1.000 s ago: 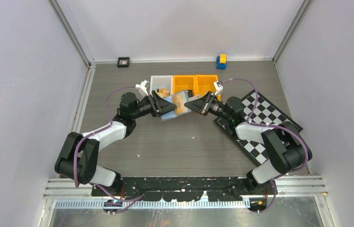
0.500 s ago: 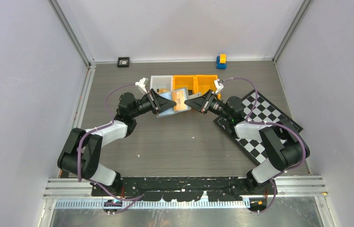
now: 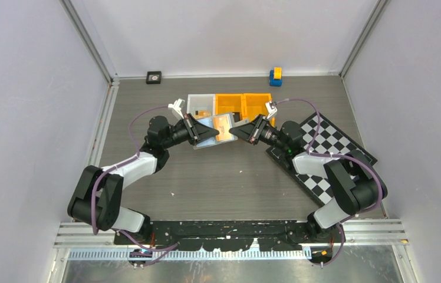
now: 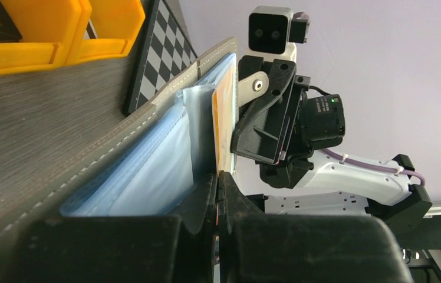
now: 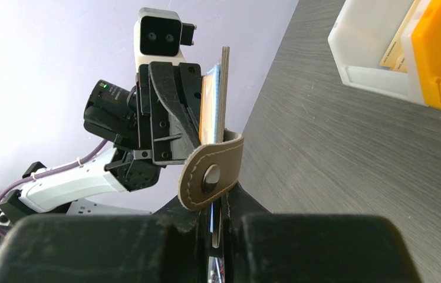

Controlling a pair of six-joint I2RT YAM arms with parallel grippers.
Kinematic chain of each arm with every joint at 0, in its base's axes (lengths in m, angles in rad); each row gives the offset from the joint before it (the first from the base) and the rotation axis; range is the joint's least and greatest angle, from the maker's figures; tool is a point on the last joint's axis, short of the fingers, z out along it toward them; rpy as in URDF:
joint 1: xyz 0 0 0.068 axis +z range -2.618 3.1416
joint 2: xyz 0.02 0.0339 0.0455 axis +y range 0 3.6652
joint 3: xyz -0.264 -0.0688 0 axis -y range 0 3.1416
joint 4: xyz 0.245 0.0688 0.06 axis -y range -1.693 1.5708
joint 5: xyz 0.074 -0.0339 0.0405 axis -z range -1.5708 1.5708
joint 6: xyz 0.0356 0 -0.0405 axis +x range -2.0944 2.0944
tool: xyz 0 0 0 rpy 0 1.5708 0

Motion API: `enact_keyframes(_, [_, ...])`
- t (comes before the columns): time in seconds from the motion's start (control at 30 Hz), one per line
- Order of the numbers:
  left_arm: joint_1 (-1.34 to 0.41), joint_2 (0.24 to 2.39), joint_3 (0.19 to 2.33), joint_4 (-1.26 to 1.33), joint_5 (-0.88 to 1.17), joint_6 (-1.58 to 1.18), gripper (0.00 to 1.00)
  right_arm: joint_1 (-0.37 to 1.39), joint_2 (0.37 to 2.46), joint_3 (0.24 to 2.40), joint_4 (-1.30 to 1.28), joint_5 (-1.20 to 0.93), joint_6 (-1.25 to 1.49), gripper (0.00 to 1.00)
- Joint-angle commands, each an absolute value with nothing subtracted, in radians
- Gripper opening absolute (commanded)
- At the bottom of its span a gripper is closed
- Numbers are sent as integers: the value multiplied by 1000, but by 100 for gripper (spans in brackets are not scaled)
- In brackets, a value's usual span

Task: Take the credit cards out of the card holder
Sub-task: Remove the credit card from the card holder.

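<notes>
One end effector pinches an edge of the card holder [image 3: 209, 128]; the other is closed at the edge of the orange card.

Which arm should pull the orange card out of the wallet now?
Left. The left gripper looks shut on the edge of the orange card, while the right gripper clamps the wallet, so it can hold that steady.

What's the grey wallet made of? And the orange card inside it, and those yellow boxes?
The card holder looks like leather or fake leather: matte grey, with pale stitching along its edge. Its inner pockets look like smooth bluish cloth or plastic; I can't tell which. The orange card is thin, flat and stiff, so probably plastic. The orange-yellow bins look like hard plastic, smooth and slightly shiny.
</notes>
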State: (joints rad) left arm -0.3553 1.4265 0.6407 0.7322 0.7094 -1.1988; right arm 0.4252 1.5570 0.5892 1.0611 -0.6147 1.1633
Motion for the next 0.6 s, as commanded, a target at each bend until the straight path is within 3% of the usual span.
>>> enact_keyframes(0.0, [-341, 1365, 657, 635, 665, -1124, 0, 396, 1477, 565, 1090, -580, 1138, 0])
enact_keyframes(0.43, [-328, 1371, 667, 578, 658, -1108, 0, 335, 1466, 517, 1130, -547, 1181, 1])
enact_keyframes(0.57, [-317, 1358, 687, 493, 625, -1037, 0, 318, 1411, 522, 969, -496, 1113, 1])
